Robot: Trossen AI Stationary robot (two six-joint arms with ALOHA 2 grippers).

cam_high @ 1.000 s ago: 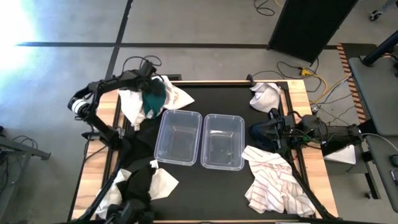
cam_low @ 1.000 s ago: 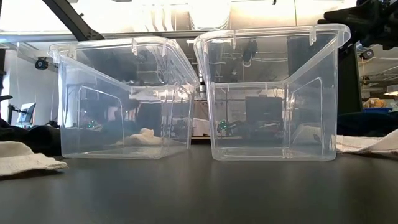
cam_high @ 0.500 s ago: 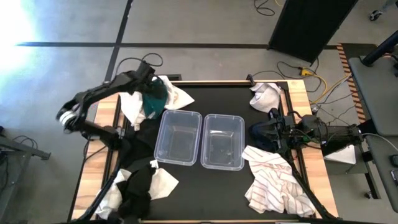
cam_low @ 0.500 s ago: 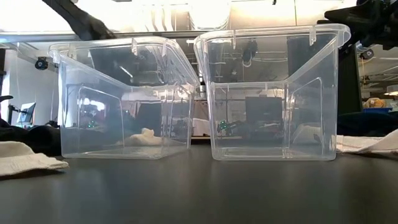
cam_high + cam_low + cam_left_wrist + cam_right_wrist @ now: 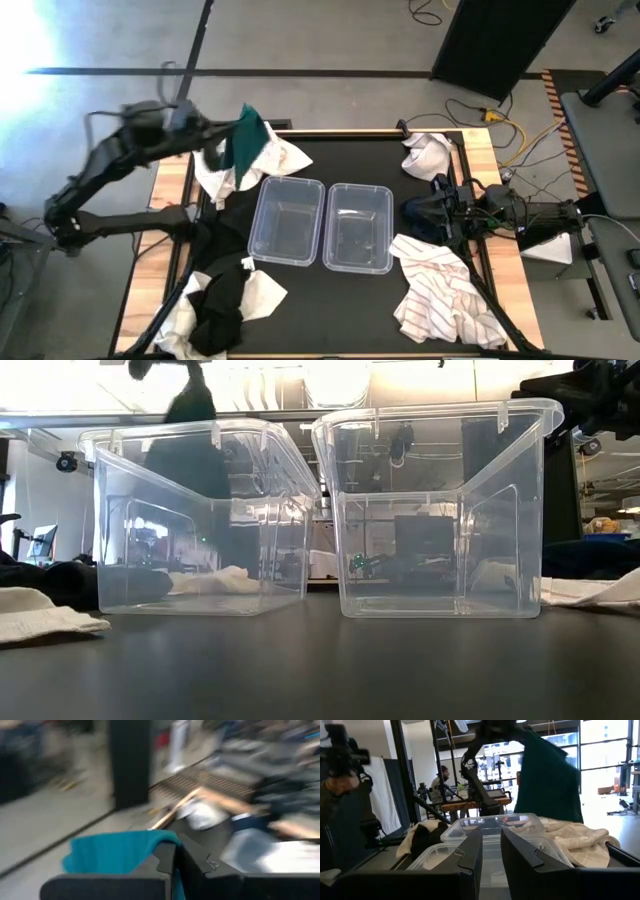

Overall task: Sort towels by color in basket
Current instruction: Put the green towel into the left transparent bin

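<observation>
The green towel (image 5: 246,138) now hangs in the air at the upper left of the high view, lifted clear of the white towel (image 5: 285,155) it lay on a second ago. It is pinched in the left pincer (image 5: 222,141), whose fingers (image 5: 165,865) are pressed together on the cloth in the left wrist view. The left arm has swung up and out to the left, blurred, its elbow now far off the table's (image 5: 340,290) left edge. In the low view the towel shows as a dark shape (image 5: 190,400) above the left bin (image 5: 200,520), where half a second ago only the arm crossed.

Both clear bins, left (image 5: 288,220) and right (image 5: 359,227), sit side by side at the table's centre, unmoved. A black towel (image 5: 225,300) and more white cloth lie at lower left, the striped towel (image 5: 445,290) at lower right, another white one (image 5: 428,155) at upper right.

The right pincer (image 5: 437,212) has not moved, resting at the right over a navy towel (image 5: 420,212); its fingers (image 5: 470,855) stand slightly spread.
</observation>
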